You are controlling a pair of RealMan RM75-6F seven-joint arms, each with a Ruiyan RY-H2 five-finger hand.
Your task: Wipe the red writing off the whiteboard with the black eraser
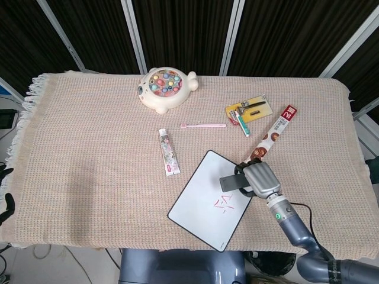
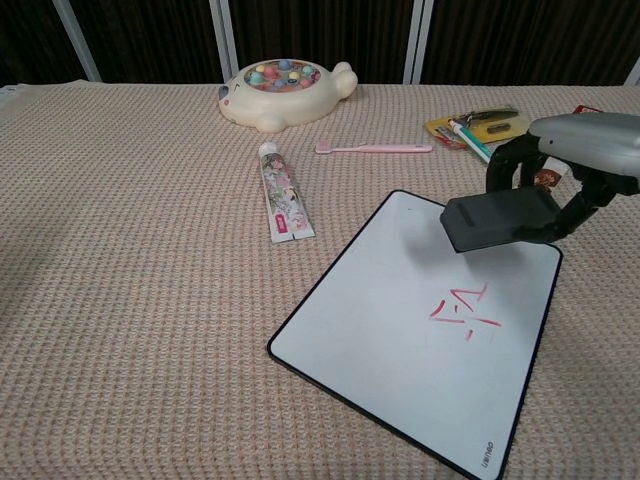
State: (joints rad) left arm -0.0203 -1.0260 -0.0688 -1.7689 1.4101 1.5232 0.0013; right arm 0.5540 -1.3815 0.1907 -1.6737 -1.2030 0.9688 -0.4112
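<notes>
The whiteboard (image 1: 204, 192) (image 2: 390, 320) lies tilted near the table's front edge, with red writing (image 1: 224, 205) (image 2: 462, 312) on its right half. My right hand (image 1: 260, 178) (image 2: 575, 160) grips the black eraser (image 1: 230, 181) (image 2: 498, 220) and holds it over the board's far right part, just beyond the writing. The eraser is not touching the board. My left hand (image 1: 5, 195) shows only as dark fingers at the left edge of the head view, off the table.
A snack box (image 1: 271, 136) lies just behind my right hand. Further back are a marker and card (image 1: 246, 112), a pink toothbrush (image 1: 203, 125), a toothpaste tube (image 1: 168, 151) and a fishing-game toy (image 1: 165, 87). The woven cloth (image 1: 89, 165) covers the table.
</notes>
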